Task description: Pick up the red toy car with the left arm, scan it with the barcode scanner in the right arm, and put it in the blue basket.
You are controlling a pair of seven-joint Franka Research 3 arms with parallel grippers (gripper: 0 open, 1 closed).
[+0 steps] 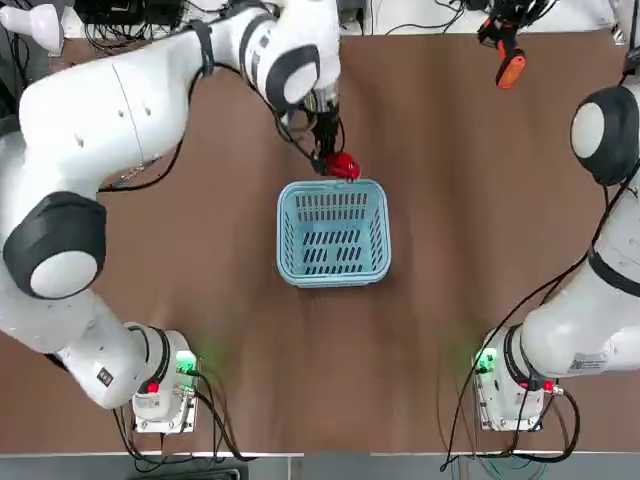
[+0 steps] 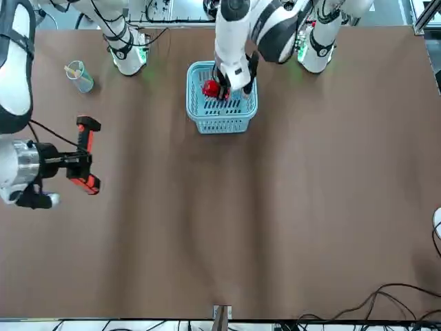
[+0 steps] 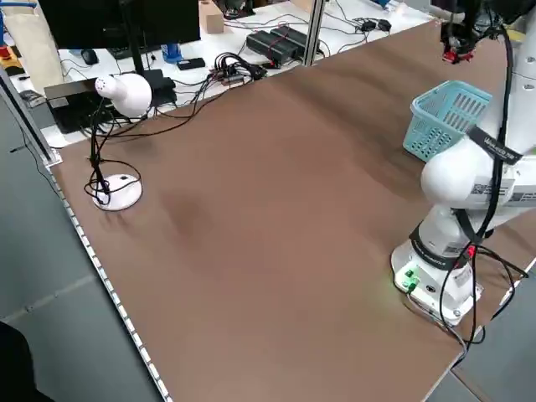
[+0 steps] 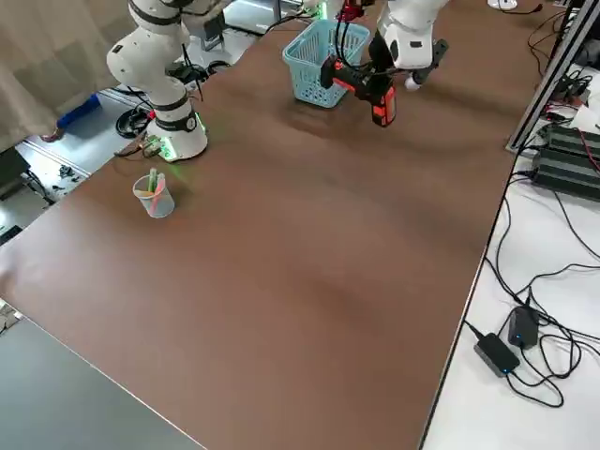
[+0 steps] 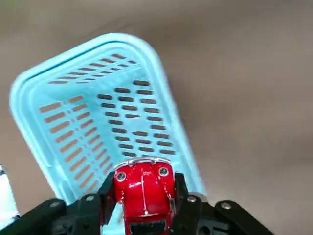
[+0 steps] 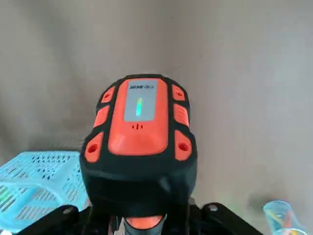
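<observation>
Pinching the glossy red toy car [image 5: 144, 196], the left pincer [image 5: 144, 198] hung at the light-blue plastic basket's [image 5: 182, 128] far rim, height seemingly above it.

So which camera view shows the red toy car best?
The left wrist view: the red toy car fills the foreground, headlights and bumper visible, between the left claw's fingers. The top and front views show a small red shape at the basket; the side views give only red glimpses near the arms; the right wrist view doesn't show it.
</observation>
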